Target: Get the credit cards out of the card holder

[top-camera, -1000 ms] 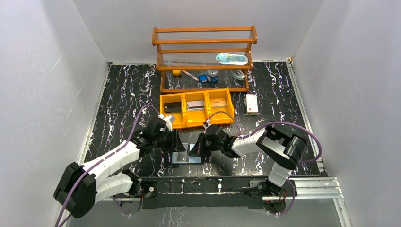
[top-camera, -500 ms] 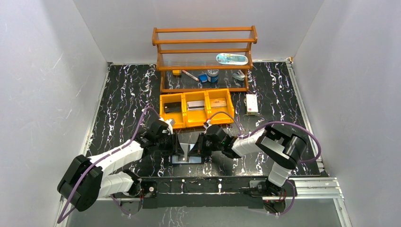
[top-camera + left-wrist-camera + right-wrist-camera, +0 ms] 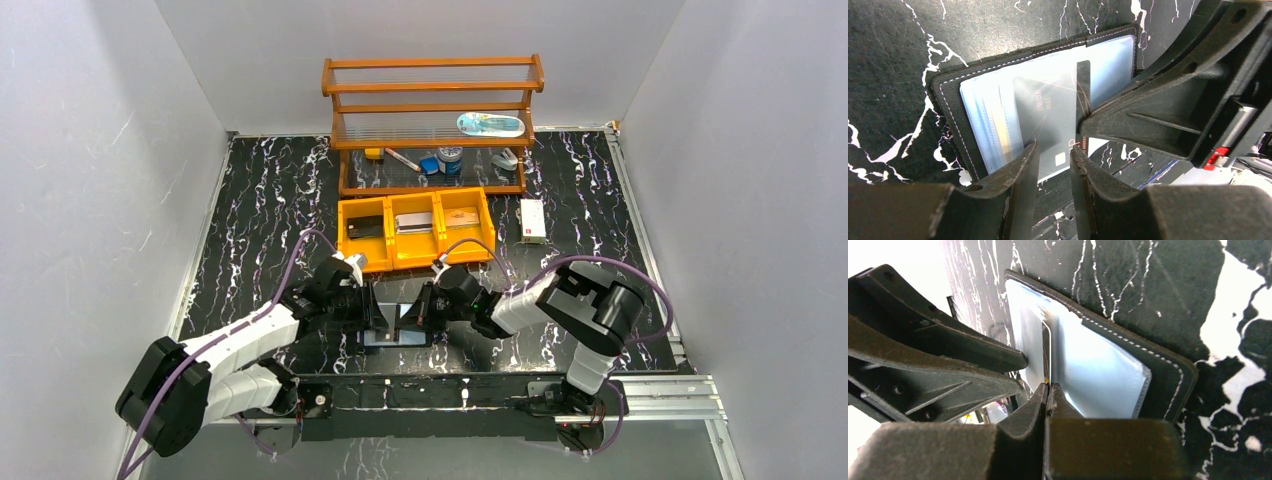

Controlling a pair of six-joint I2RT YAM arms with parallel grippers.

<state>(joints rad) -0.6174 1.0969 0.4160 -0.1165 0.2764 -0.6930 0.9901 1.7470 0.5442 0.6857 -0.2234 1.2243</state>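
The card holder [image 3: 396, 336] lies open on the table between both grippers, black outside [image 3: 950, 110] and pale blue inside [image 3: 1098, 370]. A grey credit card [image 3: 1048, 115] sticks out of its sleeves, lying flat. My left gripper [image 3: 1054, 150] hovers over that card's free end with its jaws slightly apart and nothing pinched between them. My right gripper [image 3: 1048, 386] is shut on the thin edge of another credit card [image 3: 1046, 350], which stands on edge over the holder's middle. In the top view the left gripper [image 3: 378, 318] and right gripper [image 3: 418, 315] face each other over the holder.
A yellow three-compartment bin [image 3: 415, 262] with items in it sits just behind the grippers. Further back a wooden shelf [image 3: 432, 125] holds small objects. A white box [image 3: 532, 220] lies to the bin's right. A metal rail [image 3: 500, 385] runs along the near edge.
My left arm has shifted slightly toward the holder and its jaws have narrowed a little. The right arm has stayed at the holder.
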